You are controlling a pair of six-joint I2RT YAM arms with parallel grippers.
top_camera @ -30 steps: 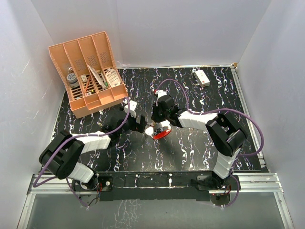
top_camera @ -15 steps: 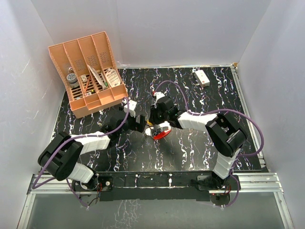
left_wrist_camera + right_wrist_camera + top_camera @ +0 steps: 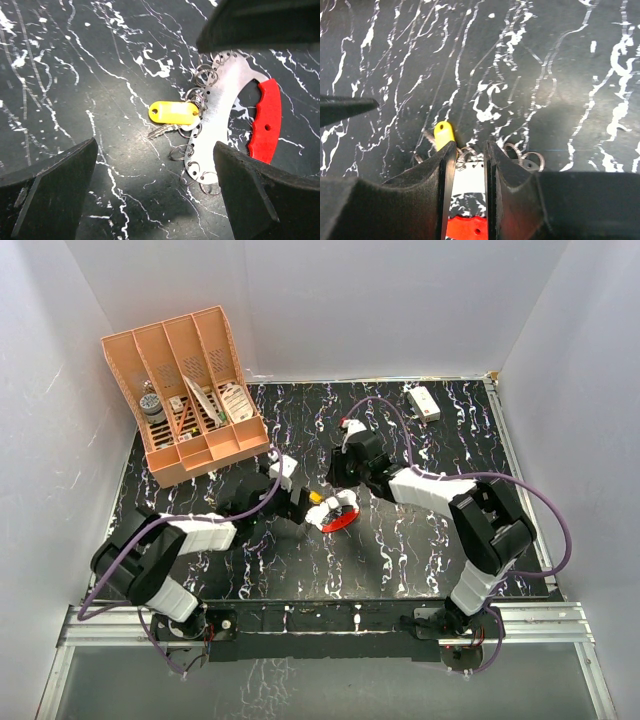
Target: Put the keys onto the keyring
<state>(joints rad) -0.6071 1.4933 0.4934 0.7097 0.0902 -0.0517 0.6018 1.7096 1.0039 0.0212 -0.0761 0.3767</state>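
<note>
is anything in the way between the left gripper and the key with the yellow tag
Nothing visible. The key lies on bare table just ahead of the open left gripper, its head against the small rings of the keyring. The right gripper sits over the keyring's far end, beyond the key, out of the path.

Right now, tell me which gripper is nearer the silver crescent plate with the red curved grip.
Right. The right gripper is at one end of the plate; the left gripper hangs open, short of it.

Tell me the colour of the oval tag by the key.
The tag is yellow, clearest in the left wrist view.
</note>
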